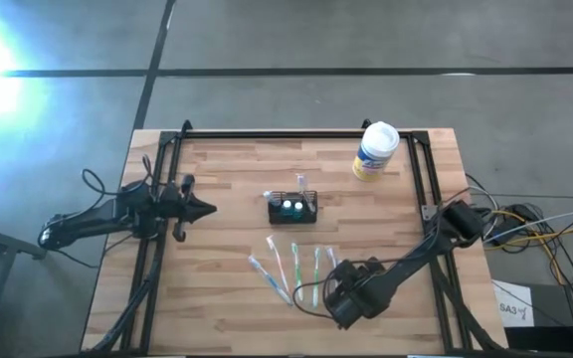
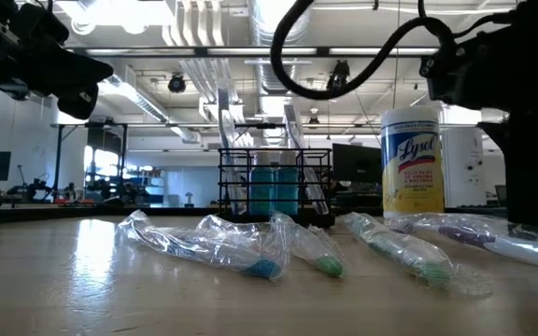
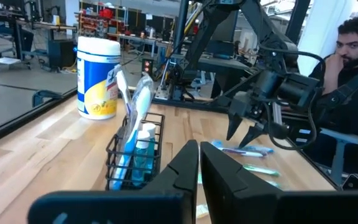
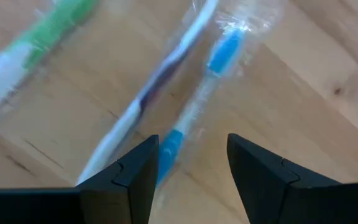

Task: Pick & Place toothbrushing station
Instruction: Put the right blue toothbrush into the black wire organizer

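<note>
The toothbrushing station, a small black wire-mesh caddy (image 1: 293, 209), stands on its base mid-table with teal bottles and a wrapped toothbrush upright in it; it also shows in the low view (image 2: 274, 182) and the left wrist view (image 3: 135, 155). Several plastic-wrapped toothbrushes (image 1: 291, 268) lie flat on the table on its near side. My right gripper (image 1: 328, 286) is open, pointing down just above the rightmost brushes; a blue-handled toothbrush (image 4: 185, 121) lies below the gap between its fingers (image 4: 191, 158). My left gripper (image 1: 210, 210) is shut and empty, left of the caddy, raised off the table.
A white-and-yellow wipes tub (image 1: 376, 151) with a white lid stands at the far right of the table. A black frame rail (image 1: 296, 133) runs round the table's edges. A seated person (image 3: 353, 68) is beyond the table's right side.
</note>
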